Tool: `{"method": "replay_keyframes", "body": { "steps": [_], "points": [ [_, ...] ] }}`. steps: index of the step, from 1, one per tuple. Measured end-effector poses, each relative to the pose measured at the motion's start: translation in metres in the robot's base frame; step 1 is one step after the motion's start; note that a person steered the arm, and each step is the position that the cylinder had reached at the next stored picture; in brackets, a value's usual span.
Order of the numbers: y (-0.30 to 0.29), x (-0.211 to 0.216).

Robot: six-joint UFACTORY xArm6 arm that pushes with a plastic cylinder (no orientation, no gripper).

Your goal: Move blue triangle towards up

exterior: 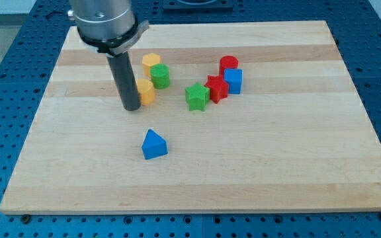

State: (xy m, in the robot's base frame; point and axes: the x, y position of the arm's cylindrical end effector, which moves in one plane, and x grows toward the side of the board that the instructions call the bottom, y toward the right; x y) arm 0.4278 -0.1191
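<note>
The blue triangle (154, 145) lies alone on the wooden board (276, 165), a little left of centre and toward the view's bottom. My tip (131, 107) rests on the board above and to the left of it, with a clear gap between. The rod stands right beside a yellow block (147, 92), which is on its right.
Above the triangle is a loose group: a yellow hexagon block (151, 62), a green cylinder (161, 76), a green star (196, 96), a red star (217, 87), a red cylinder (229, 65) and a blue cube (234, 80).
</note>
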Motion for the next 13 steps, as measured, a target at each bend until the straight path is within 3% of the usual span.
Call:
{"method": "replay_keyframes", "body": {
  "steps": [3, 6, 8, 11, 12, 13],
  "points": [
    [0.009, -0.002],
    [-0.048, 0.095],
    [0.007, 0.153],
    [0.064, 0.102],
    [0.054, 0.094],
    [0.049, 0.112]
  ]
}}
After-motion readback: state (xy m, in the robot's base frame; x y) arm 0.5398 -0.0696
